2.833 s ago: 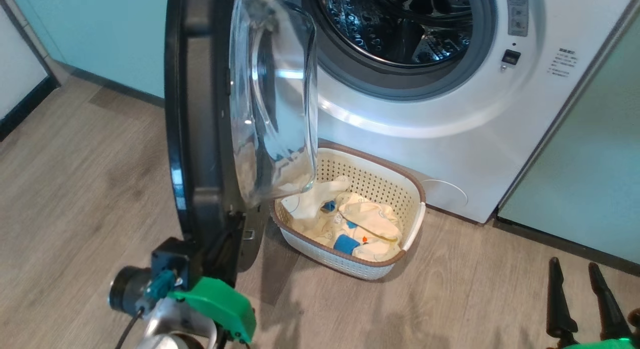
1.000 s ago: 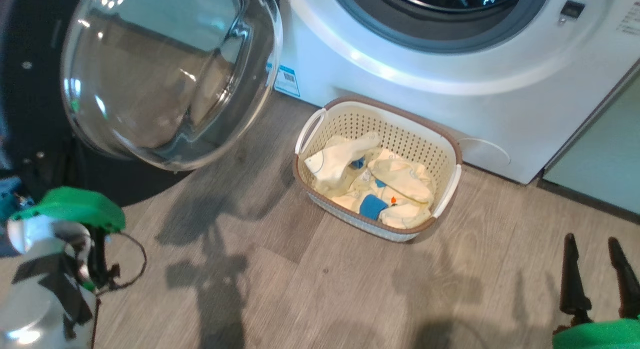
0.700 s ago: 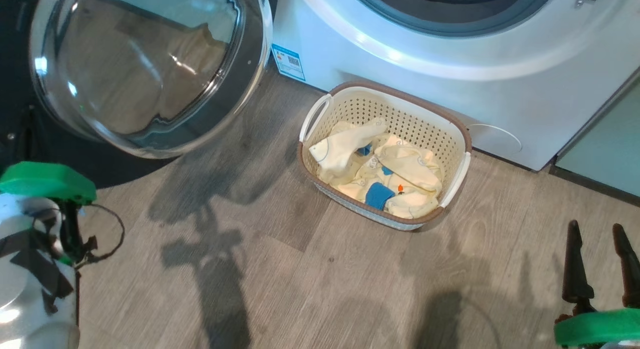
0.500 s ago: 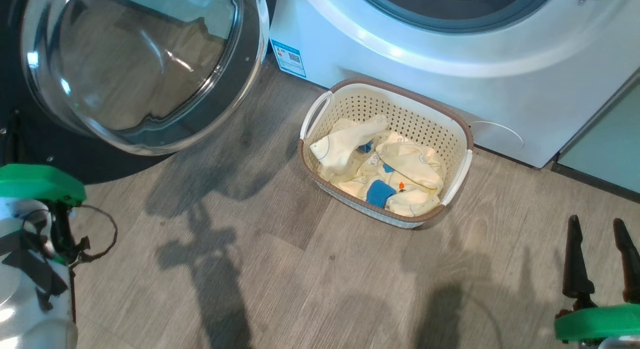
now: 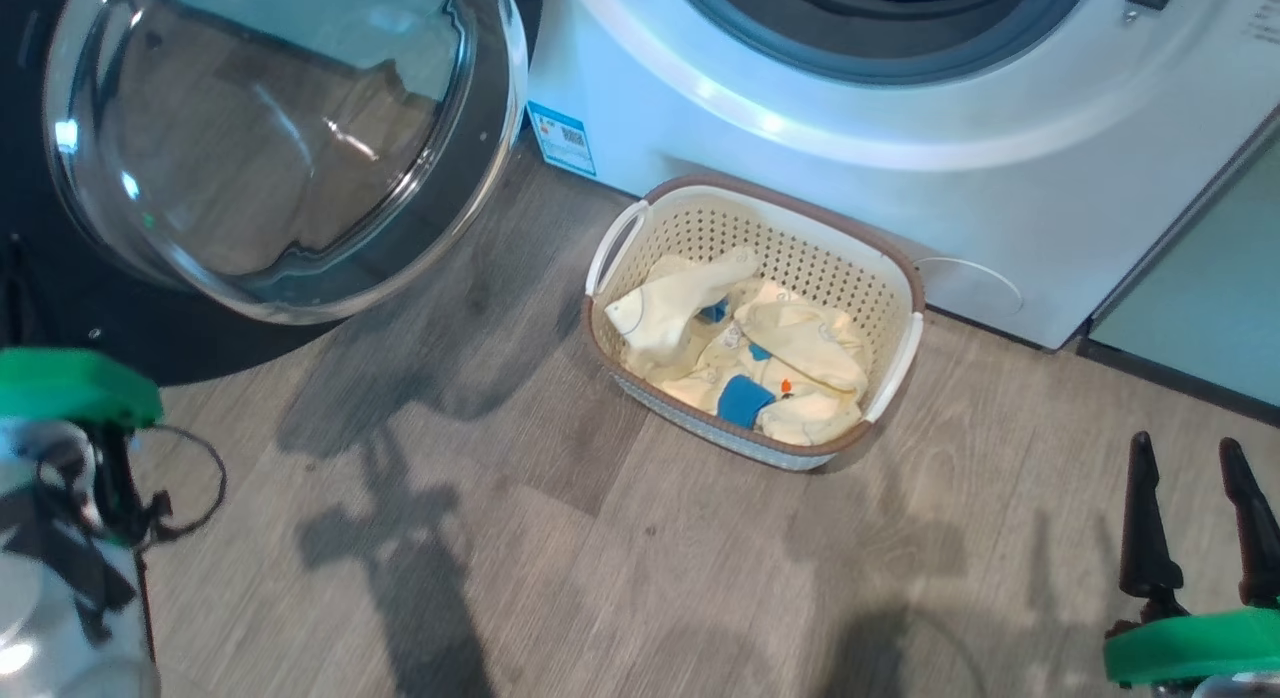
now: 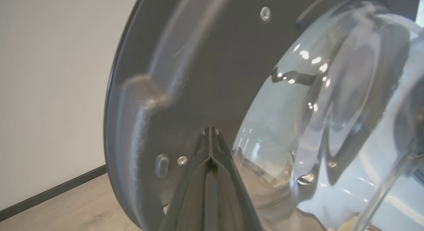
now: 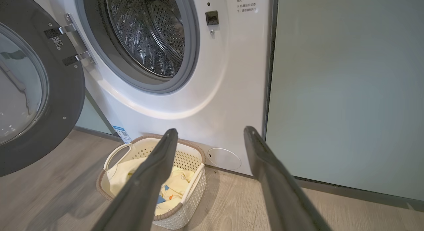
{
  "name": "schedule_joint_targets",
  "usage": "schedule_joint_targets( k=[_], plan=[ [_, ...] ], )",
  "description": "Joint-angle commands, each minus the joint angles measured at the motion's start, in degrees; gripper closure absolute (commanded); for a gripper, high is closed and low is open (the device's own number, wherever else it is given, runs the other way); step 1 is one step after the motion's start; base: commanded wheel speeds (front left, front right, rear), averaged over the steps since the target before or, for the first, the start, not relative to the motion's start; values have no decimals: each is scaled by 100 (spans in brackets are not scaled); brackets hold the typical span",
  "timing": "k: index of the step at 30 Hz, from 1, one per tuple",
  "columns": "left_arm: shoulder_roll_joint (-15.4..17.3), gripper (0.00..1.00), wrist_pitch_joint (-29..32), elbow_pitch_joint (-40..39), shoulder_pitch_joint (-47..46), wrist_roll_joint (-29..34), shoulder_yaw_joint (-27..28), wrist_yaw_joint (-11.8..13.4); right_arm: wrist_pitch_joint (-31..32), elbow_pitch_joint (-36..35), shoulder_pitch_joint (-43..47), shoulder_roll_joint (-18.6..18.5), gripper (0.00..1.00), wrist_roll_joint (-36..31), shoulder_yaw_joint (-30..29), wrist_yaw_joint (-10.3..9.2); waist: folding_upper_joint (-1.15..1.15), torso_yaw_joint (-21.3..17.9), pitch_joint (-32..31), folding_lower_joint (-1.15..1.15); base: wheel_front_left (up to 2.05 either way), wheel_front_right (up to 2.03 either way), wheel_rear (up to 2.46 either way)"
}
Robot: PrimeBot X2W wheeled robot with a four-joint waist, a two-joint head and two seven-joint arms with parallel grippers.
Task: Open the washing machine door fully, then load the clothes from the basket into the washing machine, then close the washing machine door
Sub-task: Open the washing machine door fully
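Cream basket (image 5: 800,240) — yellow clothes (image 5: 800,343) inside

Clothes (image 5: 770,363) in basket (image 5: 800,246) before washing machine (image 5: 980,203)

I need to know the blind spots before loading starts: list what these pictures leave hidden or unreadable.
- Floor of the basket: head view, covered by the clothes.
- Inside of the washing machine: head view, cut off by the top edge.
- Print on the blue sticker: head view, too small.
- Whether the left gripper touches the washing machine door: left wrist view, blurred reflections.
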Motion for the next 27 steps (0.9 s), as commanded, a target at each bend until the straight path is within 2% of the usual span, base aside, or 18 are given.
schedule_joint_targets(
  k=[1, 11, 16, 21, 23, 25, 26, 27],
  plan=[
    [181, 100, -36, -328, 160, 72, 256, -40, -38, -149, -151, -76, 0, 46, 153, -16, 0, -45, -54, 0, 0, 0, 0],
    [-575, 100, -36, -2080, 1390, 313, 355, -325, -38, -108, -130, -76, 0, 226, 188, -16, 0, -292, -311, 0, 0, 0, 0],
    [-789, 100, -36, -2878, 1902, 253, -3, -452, -38, -102, -138, -76, 0, 248, 196, -16, 0, -421, -412, 0, 0, 0, 0],
    [-833, 100, -36, -3270, 2249, 207, -533, -476, -38, -81, -139, -76, 0, 271, 209, -16, 0, -598, -498, 0, 0, 0, 0],
    [-839, 76, -36, -3374, 2387, 182, -821, -443, -38, -70, -151, -76, 0, 275, 235, -16, 0, -727, -550, 0, 0, 0, 0],
    [-840, 65, -36, -3456, 2495, 109, -1117, -382, -38, -60, -166, -76, 0, 301, 279, -16, 0, -885, -595, 0, 0, 0, 0],
    [-841, 53, -36, -3490, 2543, 103, -1242, -339, -38, -57, -171, -76, 0, 309, 294, -16, 0, -965, -618, 0, 0, 0, 0],
    [-841, 20, -36, -3512, 2580, 77, -1366, -308, -38, -57, -172, -76, 0, 318, 302, -16, 0, -1043, -635, 0, 0, 0, 0]
  ],
)
